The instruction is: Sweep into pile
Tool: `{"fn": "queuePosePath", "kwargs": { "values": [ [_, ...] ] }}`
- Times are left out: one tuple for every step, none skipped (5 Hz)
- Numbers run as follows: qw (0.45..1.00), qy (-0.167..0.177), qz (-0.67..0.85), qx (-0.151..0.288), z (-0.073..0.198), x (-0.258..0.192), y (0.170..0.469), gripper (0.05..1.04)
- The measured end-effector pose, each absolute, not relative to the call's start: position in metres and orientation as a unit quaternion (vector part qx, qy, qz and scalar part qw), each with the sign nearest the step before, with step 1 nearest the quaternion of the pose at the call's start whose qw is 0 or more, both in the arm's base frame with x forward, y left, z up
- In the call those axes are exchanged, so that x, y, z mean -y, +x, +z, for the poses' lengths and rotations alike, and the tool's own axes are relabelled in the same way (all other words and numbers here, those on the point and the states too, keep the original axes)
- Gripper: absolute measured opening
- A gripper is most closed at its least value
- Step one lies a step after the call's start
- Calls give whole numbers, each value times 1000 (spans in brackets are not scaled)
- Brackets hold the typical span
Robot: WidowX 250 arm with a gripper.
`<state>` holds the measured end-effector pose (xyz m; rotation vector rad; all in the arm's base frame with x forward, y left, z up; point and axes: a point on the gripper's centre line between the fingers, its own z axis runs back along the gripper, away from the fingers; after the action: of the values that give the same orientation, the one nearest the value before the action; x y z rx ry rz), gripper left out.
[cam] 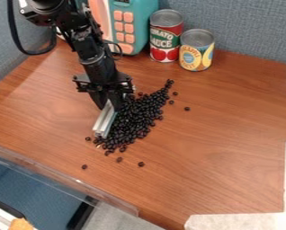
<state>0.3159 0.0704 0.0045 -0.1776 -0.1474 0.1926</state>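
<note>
On this brown wood-grain tabletop [223, 148], we're watching the black two-finger gripper [114, 99] clamping a straight pale-grey bar [105, 119] against the loose heap of small black beans [135, 117], and we're wanting low, gentle strokes gathering the edges inward.

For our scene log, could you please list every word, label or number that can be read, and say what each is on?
"...OMATO SAUCE": on the red can.
Yellow-labelled can: seemingly "...APPLE"; its other lettering is too small to read.
Teal and pink toy: any marks on its buttons are too small to read.
</note>
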Motion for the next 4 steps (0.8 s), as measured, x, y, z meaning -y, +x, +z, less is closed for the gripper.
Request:
{"fn": "queuePosePath", "kwargs": {
  "values": [
    [988,-90,102,68,6,-81,312,337],
    [985,-79,129,87,17,-122,310,337],
    [986,-60,112,103,30,-150,310,337],
    [992,-50,59,103,33,-155,311,337]
  ]
}}
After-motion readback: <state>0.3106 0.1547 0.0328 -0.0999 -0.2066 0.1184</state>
